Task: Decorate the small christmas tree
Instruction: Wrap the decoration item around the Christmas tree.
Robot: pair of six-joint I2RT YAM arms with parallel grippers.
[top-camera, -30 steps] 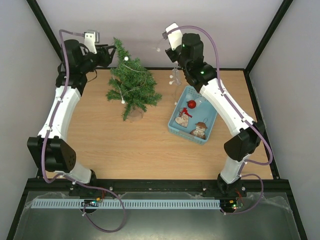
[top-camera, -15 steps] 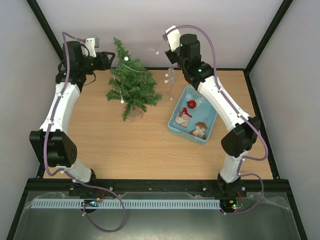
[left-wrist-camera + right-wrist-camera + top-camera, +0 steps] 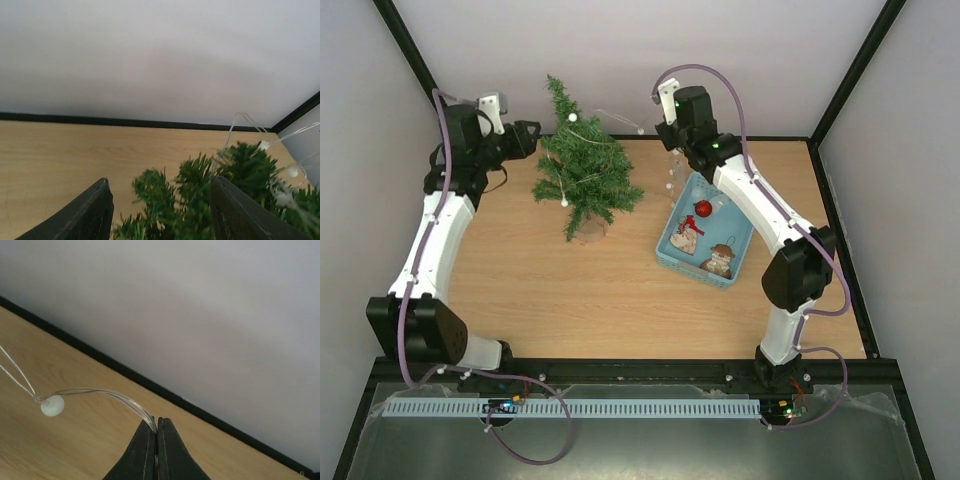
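Clear wire (image 3: 100, 392) — lights, perhaps — right gripper (image 3: 156, 426)

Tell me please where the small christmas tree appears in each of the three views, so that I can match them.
Top external: the small christmas tree stands in the far left part of the table.
Left wrist: its branches fill the bottom, from centre to right edge.
Right wrist: not in it.
Shared landmark: the black strip along the table's far edge, seen in all three.
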